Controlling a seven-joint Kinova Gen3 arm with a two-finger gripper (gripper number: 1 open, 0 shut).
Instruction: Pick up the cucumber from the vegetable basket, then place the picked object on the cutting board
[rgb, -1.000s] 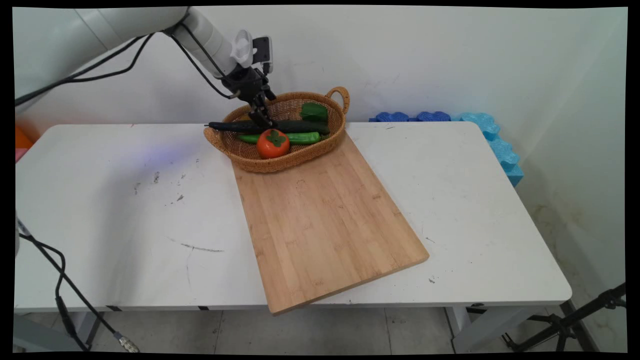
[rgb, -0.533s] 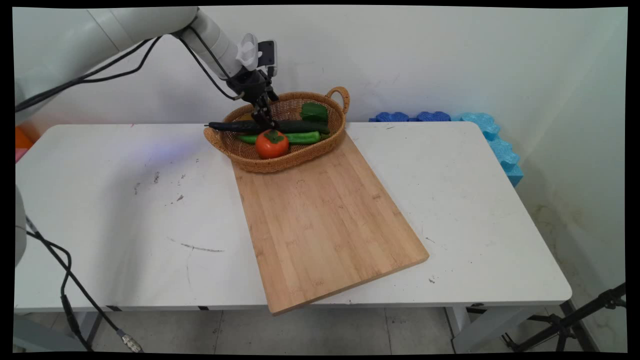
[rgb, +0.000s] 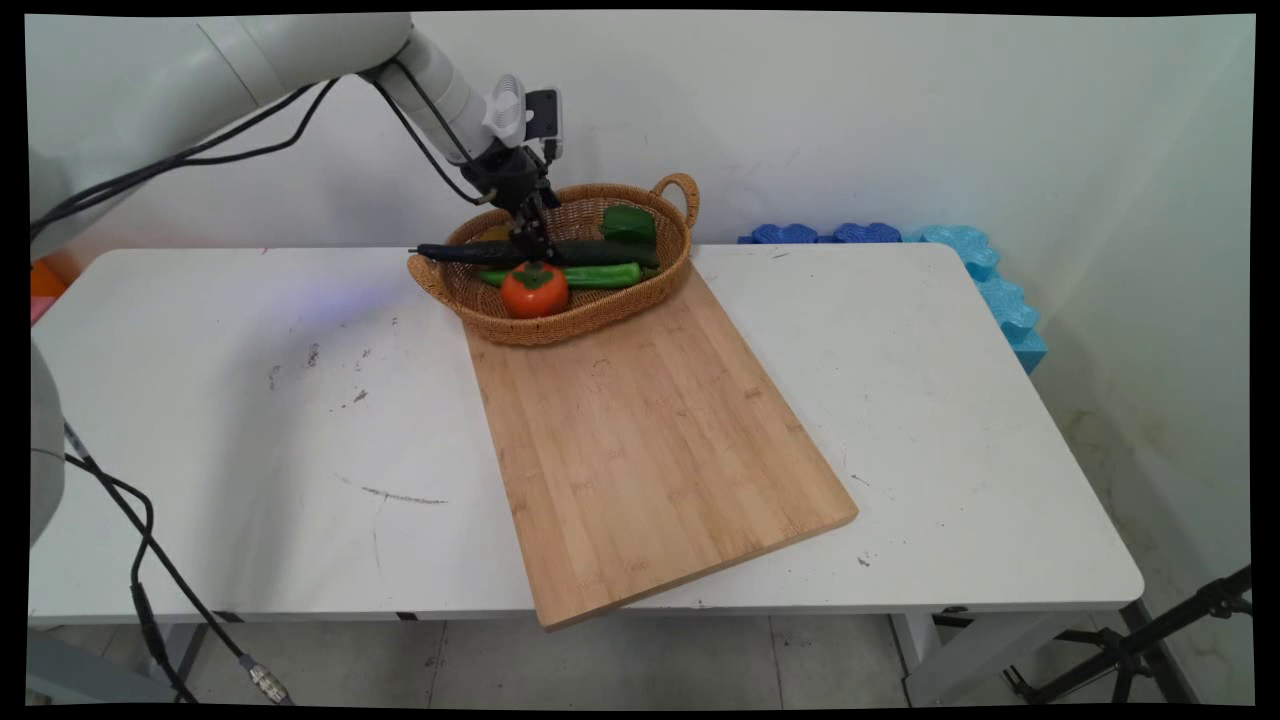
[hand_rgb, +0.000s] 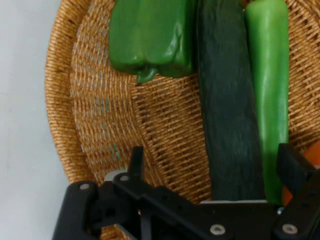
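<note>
The claw (rgb: 528, 240) is down inside the basket (rgb: 478, 306), open just over the dark cucumber (rgb: 590, 252), which lies lengthwise across the basket. Just beside the cucumber lie a long green chili (hand_rgb: 270, 90) and a bell pepper (hand_rgb: 150, 37), with a persimmon (rgb: 534, 290) touching the chili at the basket's near side. The basket sits at the far end of a cutting board (rgb: 650, 440) on the white counter (rgb: 250, 420).

Robot lab, white table (rgb: 200, 420), tripod (rgb: 1150, 640)
</note>
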